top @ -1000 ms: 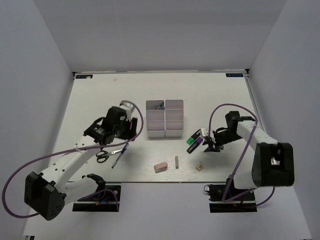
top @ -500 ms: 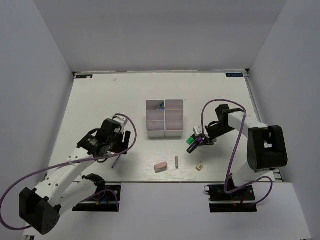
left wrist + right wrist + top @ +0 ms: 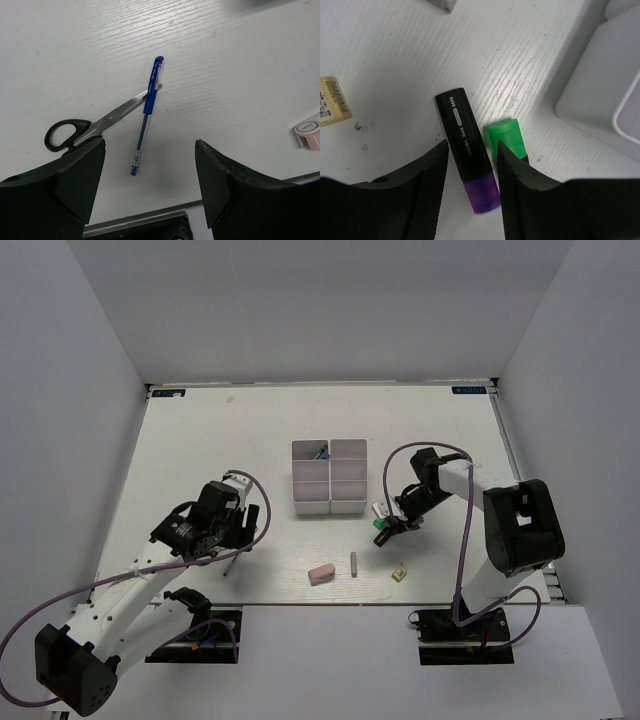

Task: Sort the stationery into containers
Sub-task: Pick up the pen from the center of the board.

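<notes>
Blue pen (image 3: 146, 116) crossing scissors' (image 3: 85, 129) blade tip, left gripper's (image 3: 150, 143) jaws wide apart

The tray (image 3: 311, 508) is sitting mid-surface (image 3: 200, 440), with one pen (image 3: 320, 452) lying in its far left compartment. Just off the tray's near right corner, one highlighter (image 3: 467, 150) is lying just beside the other highlighter (image 3: 507, 140). Before the tray, the eraser (image 3: 321, 572), the stick (image 3: 354, 562) and the square piece (image 3: 400, 574) are lying in a row, left to right. Well left of these, a second pen (image 3: 146, 115) is crossing the blade of the scissors (image 3: 95, 125).
</notes>
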`<state>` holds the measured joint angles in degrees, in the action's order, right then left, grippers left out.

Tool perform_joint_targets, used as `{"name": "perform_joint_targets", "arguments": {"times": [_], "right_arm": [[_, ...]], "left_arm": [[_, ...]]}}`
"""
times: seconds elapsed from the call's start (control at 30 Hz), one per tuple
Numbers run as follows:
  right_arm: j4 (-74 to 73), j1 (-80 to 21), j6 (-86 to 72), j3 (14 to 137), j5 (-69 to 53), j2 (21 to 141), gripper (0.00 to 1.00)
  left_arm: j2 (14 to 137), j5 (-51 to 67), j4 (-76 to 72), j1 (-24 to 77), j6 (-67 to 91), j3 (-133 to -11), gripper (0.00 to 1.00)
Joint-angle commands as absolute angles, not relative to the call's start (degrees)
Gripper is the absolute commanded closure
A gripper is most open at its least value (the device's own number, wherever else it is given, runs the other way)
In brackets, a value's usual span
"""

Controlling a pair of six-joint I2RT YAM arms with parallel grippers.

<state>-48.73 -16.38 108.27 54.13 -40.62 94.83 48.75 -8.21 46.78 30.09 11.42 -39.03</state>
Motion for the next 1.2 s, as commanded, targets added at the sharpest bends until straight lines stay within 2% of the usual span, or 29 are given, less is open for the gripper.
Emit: {"name": "perform_joint_targets", "arguments": {"times": [0.0, 0.57, 0.63, 0.67, 0.73, 0.77, 0.8, 1.03, 1.17], "right_arm": [[-51.77, -17.49, 110.92, 55.81, -39.2, 95.01, 0.53], [-48.69, -21.44, 109.69, 54.58, -27.17, 100.28, 0.56], [-48.78, -21.62, 109.86, 53.62, -25.06, 100.63, 0.6], [-48.95, -21.71, 109.78, 53.61, -24.53, 100.72, 0.7], [-50.35, -21.88, 109.6, 53.26, -23.21, 100.81, 0.82], [-50.62, -21.88, 109.43, 53.26, -23.12, 100.64, 0.93], [-51.41, -22.06, 108.55, 53.26, -22.85, 100.46, 0.98], [-54.57, -23.02, 99.0, 53.87, -23.3, 91.69, 1.0], [-58.17, -24.17, 94.05, 58.7, -21.01, 86.84, 1.0]], "left_arm": [[48.16, -8.79, 47.11, 29.71, 10.9, -38.85, 0.18], [47.55, -8.61, 47.02, 29.71, 10.99, -38.76, 0.18], [47.37, -8.53, 46.93, 29.88, 10.99, -38.67, 0.18], [47.11, -8.44, 46.93, 29.71, 10.99, -38.76, 0.18], [47.02, -8.35, 46.84, 29.71, 10.99, -38.76, 0.16], [47.11, -8.52, 46.85, 29.62, 11.07, -38.67, 0.16], [46.94, -8.26, 46.93, 29.71, 10.99, -38.76, 0.16], [47.02, -8.09, 47.02, 29.79, 11.07, -38.58, 0.16], [46.93, -8.09, 46.76, 29.79, 11.07, -38.76, 0.16]]}}
